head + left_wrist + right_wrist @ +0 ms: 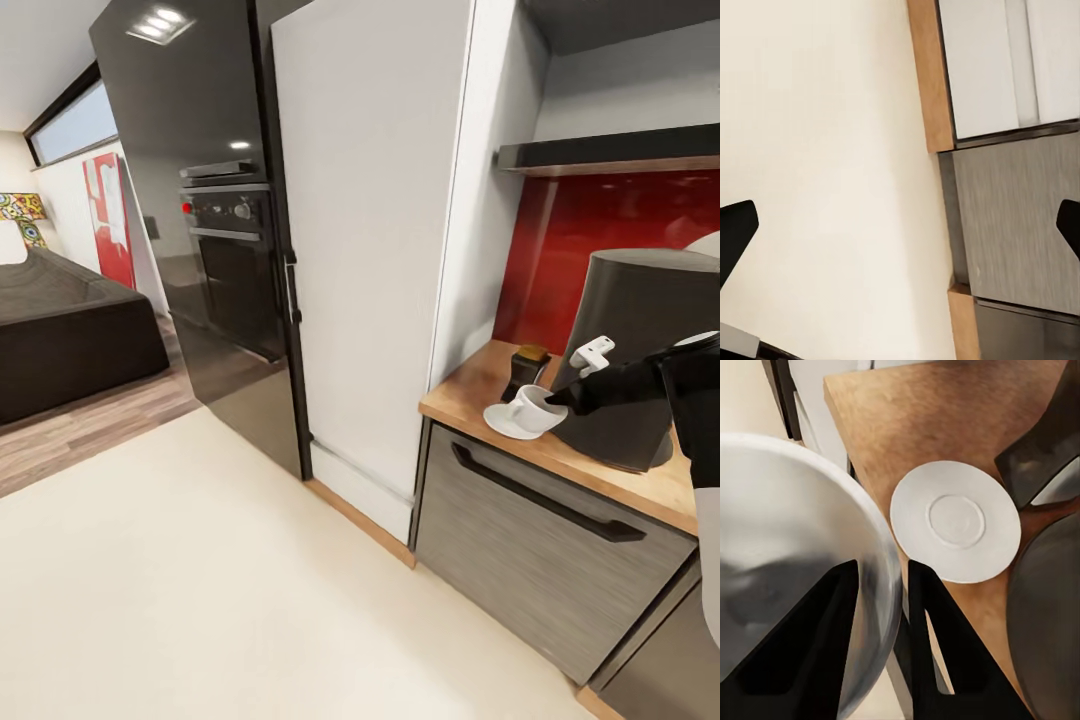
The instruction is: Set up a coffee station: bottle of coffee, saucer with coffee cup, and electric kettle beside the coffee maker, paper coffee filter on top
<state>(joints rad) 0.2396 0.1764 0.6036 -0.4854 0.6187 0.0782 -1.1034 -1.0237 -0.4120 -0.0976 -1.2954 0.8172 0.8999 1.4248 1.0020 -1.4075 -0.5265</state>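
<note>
White cup (535,408) and white saucer (956,521) on tan wood-grain countertop (480,390); dark grey coffee maker (640,350); glossy red backsplash (600,240); cream floor (200,570).

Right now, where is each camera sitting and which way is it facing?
Head view: high on the robot, facing forward and down at the kitchen countertop; the right arm holds the coffee cup above the saucer by the coffee maker.
Left wrist view: facing down at floor and cabinet fronts; the left tool shows open fingertips.
Right wrist view: facing down over the cup, which the right tool pinches by the rim.
Shared: the head and right wrist views both show the saucer.
</note>
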